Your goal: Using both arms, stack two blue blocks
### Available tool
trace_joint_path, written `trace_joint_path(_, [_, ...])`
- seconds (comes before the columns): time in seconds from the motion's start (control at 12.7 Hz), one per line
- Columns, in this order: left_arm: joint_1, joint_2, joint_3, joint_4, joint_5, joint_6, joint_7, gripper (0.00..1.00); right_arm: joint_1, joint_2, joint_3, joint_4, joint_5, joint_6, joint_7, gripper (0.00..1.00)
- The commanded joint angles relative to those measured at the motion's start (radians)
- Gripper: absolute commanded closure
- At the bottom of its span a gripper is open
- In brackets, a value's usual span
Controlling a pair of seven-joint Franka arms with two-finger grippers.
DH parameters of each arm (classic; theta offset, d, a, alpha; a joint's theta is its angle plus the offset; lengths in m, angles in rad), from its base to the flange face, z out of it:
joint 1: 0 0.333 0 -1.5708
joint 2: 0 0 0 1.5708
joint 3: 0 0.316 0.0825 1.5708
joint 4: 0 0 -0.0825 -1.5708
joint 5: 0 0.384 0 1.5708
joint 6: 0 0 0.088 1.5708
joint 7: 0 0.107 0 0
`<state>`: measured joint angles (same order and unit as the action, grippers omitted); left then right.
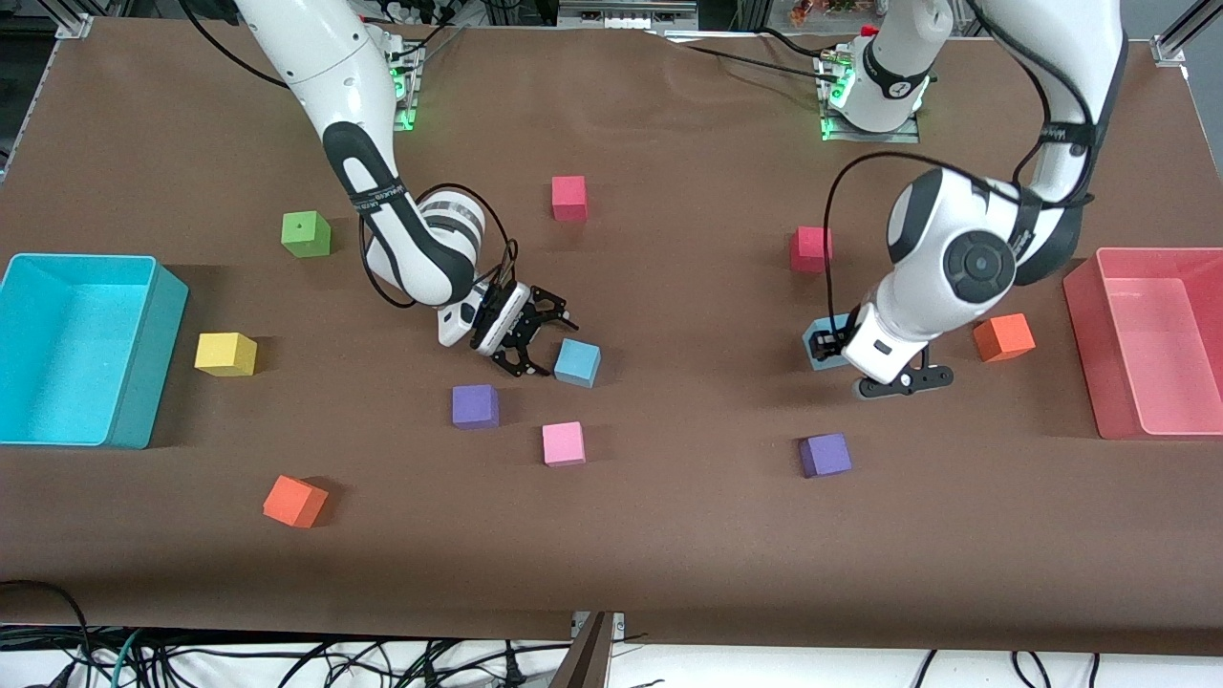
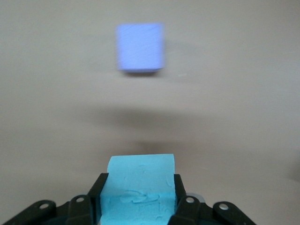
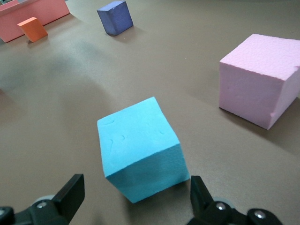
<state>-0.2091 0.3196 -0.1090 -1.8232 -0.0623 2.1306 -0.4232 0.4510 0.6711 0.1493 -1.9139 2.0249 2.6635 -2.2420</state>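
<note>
light: bright, even overhead | shadows: soft, short beside cubes | blur: purple cube in left wrist view

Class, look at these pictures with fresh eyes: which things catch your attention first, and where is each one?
The left gripper is shut on a sky-blue cube, beside an orange cube. The right gripper hovers open at a second sky-blue cube mid-table. A turquoise bin and a pink bin sit at the table's two ends.

sky-blue foam cube flat on table, turned slightly, just beside pink cube, second sky-blue cube clamped between left gripper fingers, near orange cube
</note>
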Motion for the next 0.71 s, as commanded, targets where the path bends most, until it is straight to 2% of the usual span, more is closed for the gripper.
trace_joint_path(0.0, [-0.113,0.009,-0.011,0.128,-0.018,-0.029,0.004,1.00,0.005,0.007,-0.005,0.015,0.024,-0.008,-0.025,0.00])
trace_joint_path(0.16, [-0.225,0.056,-0.005,0.209,-0.019,-0.035,-0.055,1.00,0.005,0.002,-0.005,0.009,0.023,-0.008,-0.025,0.00])
trace_joint_path(0.24, [-0.269,0.109,0.000,0.284,-0.019,-0.041,-0.072,1.00,0.005,-0.001,-0.005,0.006,0.021,-0.008,-0.025,0.00])
trace_joint_path(0.39, [-0.378,0.249,0.066,0.450,-0.022,-0.084,-0.110,1.00,0.005,-0.005,-0.005,0.001,0.021,-0.008,-0.025,0.00])
trace_joint_path(0.63, [-0.420,0.361,0.087,0.557,-0.025,-0.083,-0.111,1.00,0.005,-0.007,-0.005,-0.002,0.020,-0.010,-0.025,0.00])
